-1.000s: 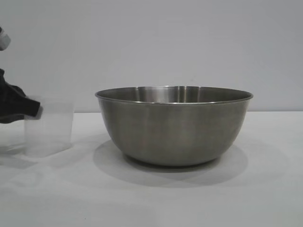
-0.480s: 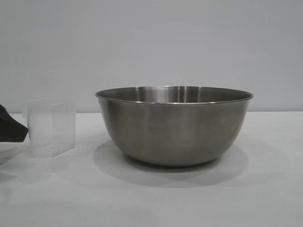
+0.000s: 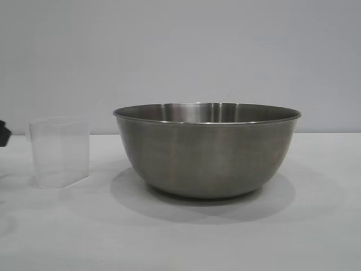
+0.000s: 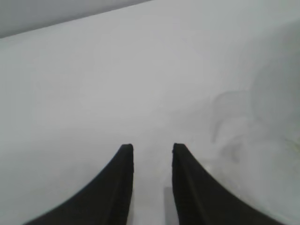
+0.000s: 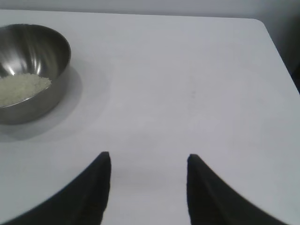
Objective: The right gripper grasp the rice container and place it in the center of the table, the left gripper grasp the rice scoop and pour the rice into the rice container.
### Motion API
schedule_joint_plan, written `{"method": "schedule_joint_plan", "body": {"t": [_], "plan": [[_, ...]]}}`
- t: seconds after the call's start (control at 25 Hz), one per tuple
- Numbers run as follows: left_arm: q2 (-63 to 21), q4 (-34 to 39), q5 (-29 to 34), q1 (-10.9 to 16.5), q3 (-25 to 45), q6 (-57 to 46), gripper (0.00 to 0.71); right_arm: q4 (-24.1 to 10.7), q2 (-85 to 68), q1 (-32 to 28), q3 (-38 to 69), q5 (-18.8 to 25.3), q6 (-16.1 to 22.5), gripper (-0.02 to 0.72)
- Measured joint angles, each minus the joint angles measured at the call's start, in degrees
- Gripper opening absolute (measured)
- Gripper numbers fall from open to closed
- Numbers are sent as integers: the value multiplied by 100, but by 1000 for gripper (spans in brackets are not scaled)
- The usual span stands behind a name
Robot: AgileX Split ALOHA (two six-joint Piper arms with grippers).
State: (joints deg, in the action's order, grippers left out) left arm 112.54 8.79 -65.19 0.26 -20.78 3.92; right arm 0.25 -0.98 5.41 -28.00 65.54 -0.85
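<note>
Leftmost, found the left gripper (image 4: 152, 149) clear of everything, showing in the exterior view only as a black sliver at the frame's edge, apart from the cup. Saw in its wrist view two dark fingers (image 4: 115, 187) parted by a narrow gap, gripping nothing, with bare white table (image 3: 316, 226) beneath and between them. Could not make out more than a faint translucent shape off to one side there.

Next, noted the rice scoop (image 3: 59, 151) standing upright on the table, free of any grip, looking empty, its small handle turned toward the left edge. Placed it near the bowl but not touching, with a strip of tabletop and the bowl's soft shadow between.

Further right, found the rice container (image 3: 207, 149) sitting flat about mid-table, rim level, far wider than the cup. Saw from the right wrist view the rice (image 5: 21, 89) lying as an off-white heap in its bottom.

Last, found the right gripper (image 5: 148, 156) hanging over bare table, well apart from the bowl, its fingers spread wide and holding nothing.
</note>
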Motion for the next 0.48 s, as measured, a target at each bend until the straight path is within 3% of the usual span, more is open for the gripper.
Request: {"method": "schedule_joint_plan", "body": {"t": [0.16, 0.28, 0.32, 0.44, 0.48], "plan": [[-157, 610, 0, 692, -127, -79, 149, 0, 0, 0, 0, 0, 0, 365], [-461, 880, 0, 776, -164, -79, 149, 0, 0, 0, 0, 0, 0, 365], [-613, 923, 0, 776, -164, -106, 202, 0, 0, 0, 0, 0, 0, 365], [-1069, 970, 0, 776, -164, -471, 195, 0, 0, 0, 0, 0, 0, 365], [-1185, 958, 0, 776, -164, -560, 237, 0, 0, 0, 0, 0, 0, 365]]}}
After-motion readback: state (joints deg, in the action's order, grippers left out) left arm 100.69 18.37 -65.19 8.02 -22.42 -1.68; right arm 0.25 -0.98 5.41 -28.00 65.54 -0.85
